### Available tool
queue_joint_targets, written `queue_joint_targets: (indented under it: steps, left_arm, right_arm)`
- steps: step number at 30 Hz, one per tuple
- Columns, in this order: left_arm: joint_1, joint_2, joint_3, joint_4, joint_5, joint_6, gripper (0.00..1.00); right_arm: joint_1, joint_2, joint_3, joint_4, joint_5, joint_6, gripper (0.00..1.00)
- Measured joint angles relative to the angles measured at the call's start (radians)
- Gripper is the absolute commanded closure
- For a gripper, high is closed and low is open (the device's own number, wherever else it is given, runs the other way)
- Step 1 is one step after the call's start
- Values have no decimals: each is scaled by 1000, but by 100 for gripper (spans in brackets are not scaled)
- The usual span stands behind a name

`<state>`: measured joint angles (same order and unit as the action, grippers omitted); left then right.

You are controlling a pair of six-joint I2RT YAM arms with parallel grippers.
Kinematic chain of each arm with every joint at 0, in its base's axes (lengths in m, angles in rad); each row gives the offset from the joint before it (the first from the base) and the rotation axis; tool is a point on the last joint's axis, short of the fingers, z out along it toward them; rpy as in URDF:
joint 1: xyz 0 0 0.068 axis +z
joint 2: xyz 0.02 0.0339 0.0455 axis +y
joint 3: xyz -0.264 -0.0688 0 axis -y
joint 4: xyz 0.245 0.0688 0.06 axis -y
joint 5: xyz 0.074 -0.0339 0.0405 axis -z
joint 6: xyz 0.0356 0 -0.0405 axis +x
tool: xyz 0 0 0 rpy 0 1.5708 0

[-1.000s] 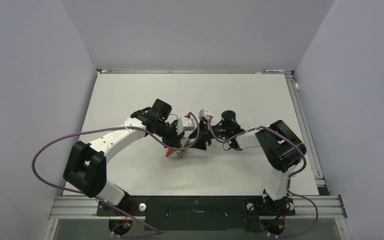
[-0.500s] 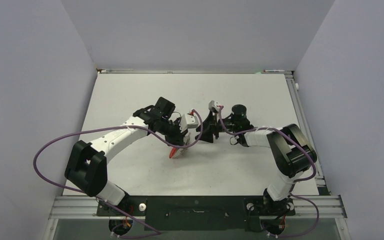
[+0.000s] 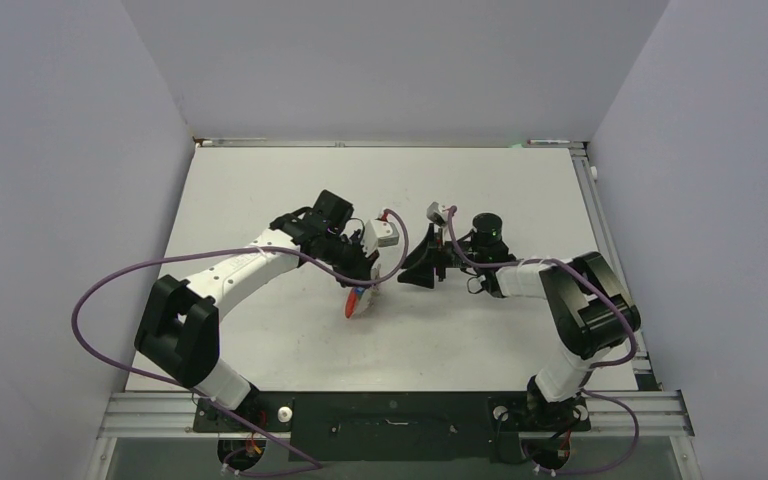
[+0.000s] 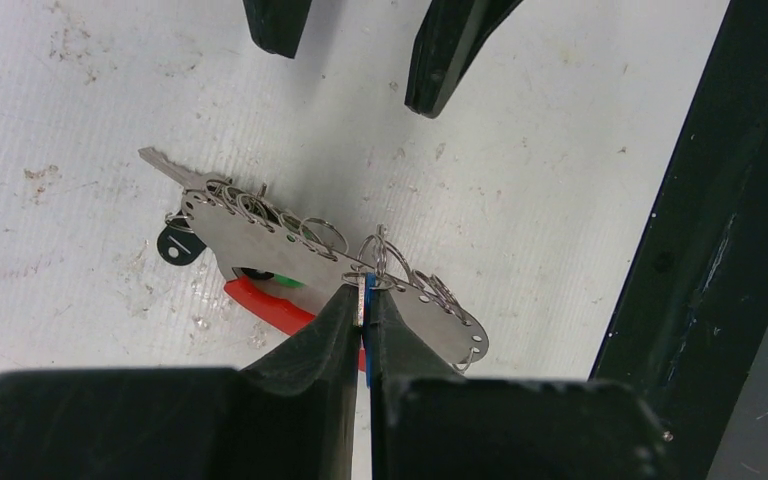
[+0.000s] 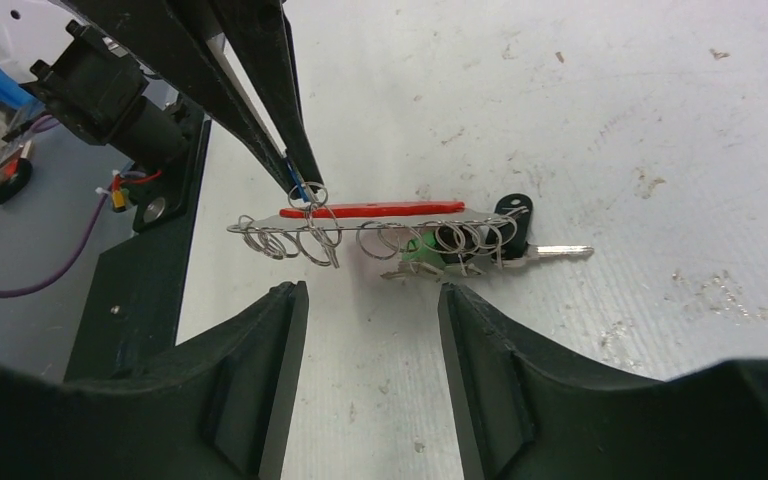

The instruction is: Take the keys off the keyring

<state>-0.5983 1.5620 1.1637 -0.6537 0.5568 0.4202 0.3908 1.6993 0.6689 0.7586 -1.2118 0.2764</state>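
The keyring is a silvery plate [image 4: 290, 245] with a red arc [image 4: 265, 305] under it, lying low over the table; it also shows in the right wrist view [image 5: 380, 235] and the top view [image 3: 357, 303]. Several small wire rings hang along it. A green-headed key [image 5: 422, 250], a black tag [image 5: 512, 207] and a silvery key [image 5: 555, 253] sit at one end. My left gripper [image 4: 363, 295] is shut on the blue-headed key [image 4: 369, 288], which hangs from a ring. My right gripper [image 5: 370, 300] is open and empty, a short way from the keyring.
The black base plate [image 4: 720, 250] runs along the table's near edge, close to the keyring. Purple cables [image 3: 90, 300] loop off the left arm. Grey walls [image 3: 60, 150] enclose the table on three sides.
My right gripper has pulled back to the right, away from the keyring. My left gripper has shifted slightly right with the keyring.
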Motion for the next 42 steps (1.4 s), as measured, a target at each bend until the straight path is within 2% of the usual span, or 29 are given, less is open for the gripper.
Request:
queue_joint_targets:
  steps: [7,15,20,38,42]
  left_arm:
    - [-3,0,0,19,38,18,100]
    - [-2,-4,-2,18,79,74,100]
    - [-2,-13,-4,18,84,98,100]
    - [-2,-16,-4,12,89,145,100]
    - [-2,-21,-4,7,88,153,100]
  right_arm:
    - [21,-9,-56,45,2,-98,47]
    - [124,43,-95,307,58,-77,52]
    - [136,67,-96,390,87,-70,57]
    - [167,82,-96,365,103,-162,71]
    - [171,85,-91,338,105,-189,79]
